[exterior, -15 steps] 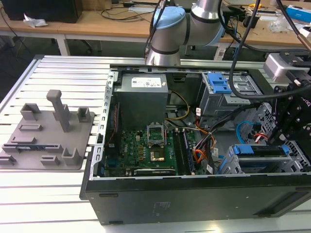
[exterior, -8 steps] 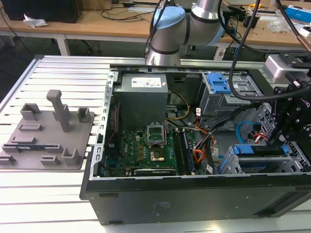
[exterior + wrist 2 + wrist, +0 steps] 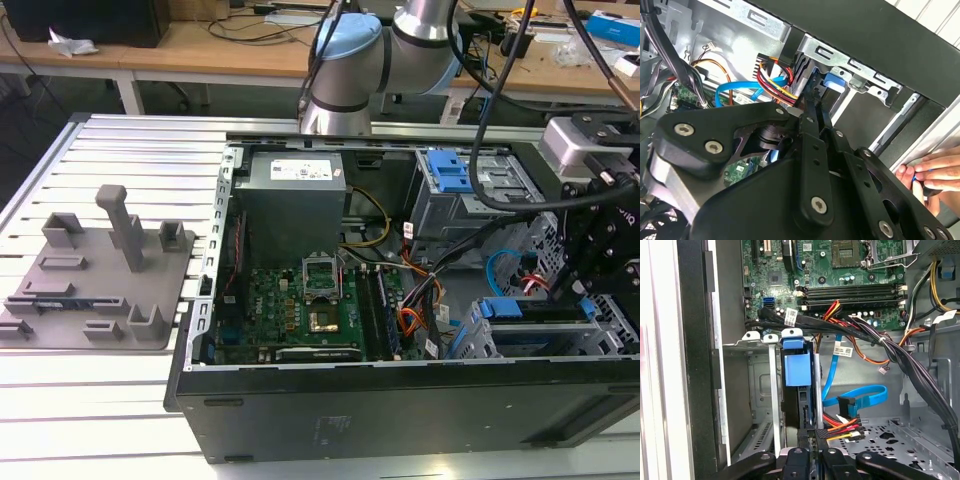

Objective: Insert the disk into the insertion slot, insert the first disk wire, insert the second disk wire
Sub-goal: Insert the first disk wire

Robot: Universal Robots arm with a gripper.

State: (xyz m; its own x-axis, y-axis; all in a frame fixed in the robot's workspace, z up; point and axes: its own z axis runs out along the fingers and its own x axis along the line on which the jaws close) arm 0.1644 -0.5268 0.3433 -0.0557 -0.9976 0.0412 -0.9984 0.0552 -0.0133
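Disk [image 3: 797, 371], a flat drive framed in a bright blue plastic caddy, stands on edge inside the insertion slot [image 3: 757, 390], the grey perforated sheet-metal drive cage on the exterior view's right of an open black computer case [image 3: 400, 420]. We see the case lying on a silver slotted aluminium table [image 3: 120, 400], with a grey moulded fixture plate [image 3: 90, 290] beside it on the exterior view's left and wooden workbenches [image 3: 200, 50] behind. In the second wrist view a person's hand [image 3: 932, 172] sits at the case's outer edge. We see the disk end-on, as a blue tab above a dark narrow edge. The black gripper [image 3: 812, 437] has its fingers clenched on the small black connector of the first disk wire [image 3: 842, 426], a thin red-and-dark bundle, at the disk's end. The second disk wire [image 3: 862, 396], a smooth light-blue flat cable, loops just beside it.
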